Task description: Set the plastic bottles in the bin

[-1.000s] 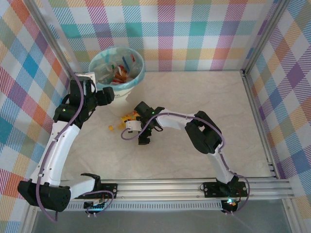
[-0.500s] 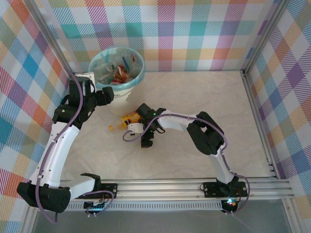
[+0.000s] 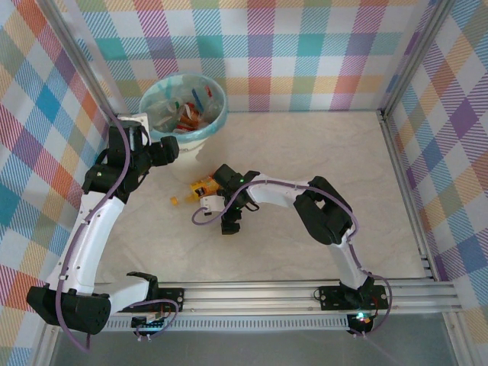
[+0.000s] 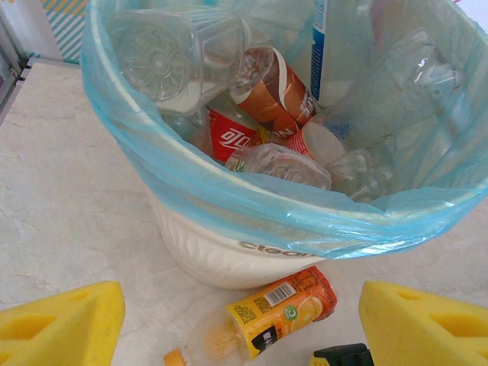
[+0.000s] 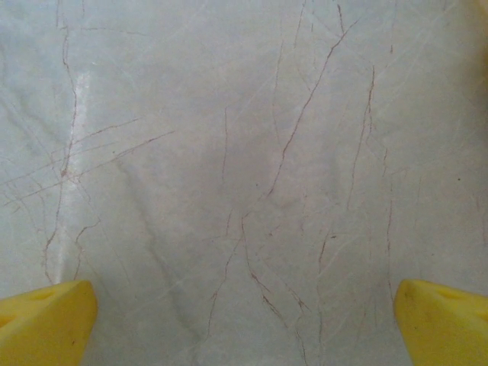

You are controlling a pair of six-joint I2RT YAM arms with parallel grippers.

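The bin [image 3: 195, 142] stands in the upper left of the overhead view, its blue-green liner heaped with plastic bottles [image 4: 259, 84]. One orange-labelled bottle [image 4: 278, 305] lies on the table [image 5: 229, 152] just beside the bin's base. The left gripper [image 4: 242, 335] faces the bin, its jaws spread wide and holding nothing. The right gripper [image 5: 244, 320] is spread wide too, over bare marble.

**Right gripper spread wide over bare bench**

The right gripper [image 5: 244, 326] looks straight down at the bench [image 5: 229, 152], a pale grey marble-patterned surface crossed by thin reddish-brown veins. Its two yellow fingertips [image 5: 46, 322] poke in at the lower corners of the frame, one on each side, set far apart. Nothing lies between them, only the veined surface, and neither one touches any object.
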